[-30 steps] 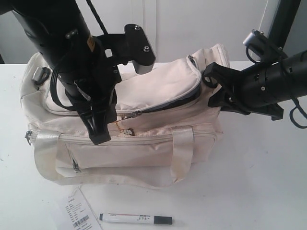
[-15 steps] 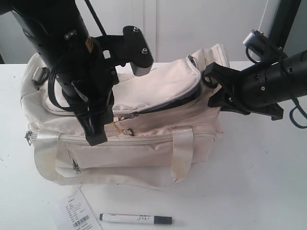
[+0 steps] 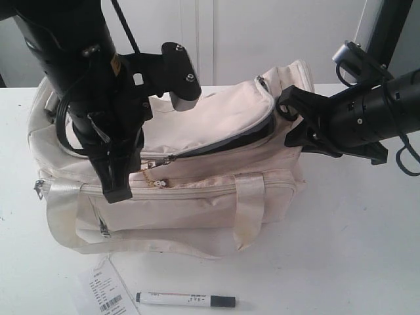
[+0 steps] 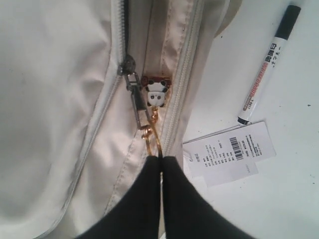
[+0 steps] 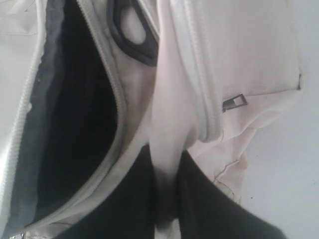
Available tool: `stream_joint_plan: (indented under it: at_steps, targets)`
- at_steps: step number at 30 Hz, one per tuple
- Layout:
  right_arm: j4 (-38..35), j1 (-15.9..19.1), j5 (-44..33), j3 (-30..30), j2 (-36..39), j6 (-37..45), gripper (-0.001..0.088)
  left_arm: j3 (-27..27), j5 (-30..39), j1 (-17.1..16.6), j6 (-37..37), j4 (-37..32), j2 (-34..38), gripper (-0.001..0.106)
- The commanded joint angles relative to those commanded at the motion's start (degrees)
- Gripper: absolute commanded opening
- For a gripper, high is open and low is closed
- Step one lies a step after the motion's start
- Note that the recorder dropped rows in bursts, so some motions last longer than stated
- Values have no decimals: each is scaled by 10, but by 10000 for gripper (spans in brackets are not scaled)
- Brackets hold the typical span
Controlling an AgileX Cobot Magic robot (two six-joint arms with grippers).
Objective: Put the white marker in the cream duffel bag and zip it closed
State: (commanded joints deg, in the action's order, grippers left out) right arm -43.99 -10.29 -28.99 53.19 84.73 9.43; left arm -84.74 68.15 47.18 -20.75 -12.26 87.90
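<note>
At the left, the left hand (image 3: 118,190) hangs over the near-left shoulder of the cream duffel bag (image 3: 197,203), its fingers pressed together on the gold ring (image 4: 152,137) that dangles from the top zipper's slider (image 4: 128,67), next to a small panda charm (image 4: 156,92). Over the last second this hand has drawn off to the left and taken the slider (image 3: 165,159) with it, so more of the curved zipper lies undone than a moment ago and the dark mouth under the lid flap has grown longer. That is the useful change: the bag is being opened, not yet filled. In front of the bag, on the white worktop (image 3: 354,249), a paper tag (image 3: 105,294) lies flat. Just to its right lies the white marker (image 3: 186,300), well apart from the bag and untouched, exactly where it was (its dark cap points right in the exterior view). Right of the slider, the opening gapes widest toward the bag's right end. There the right hand (image 3: 289,118) has not moved; its fingers are closed, pinching a fold of the bag's cream fabric beside the black end buckle and bracing the bag against the pull. I judge the opening step to be nearly done. Picking up the marker, dropping it in and zipping the bag closed all remain.
</note>
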Motion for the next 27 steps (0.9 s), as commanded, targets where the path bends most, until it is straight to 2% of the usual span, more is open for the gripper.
stream_joint_plan:
  at_steps: [27]
  targets:
    - [0, 0, 0, 0, 0, 0, 0, 0, 18, -2, 0, -35, -13, 0]
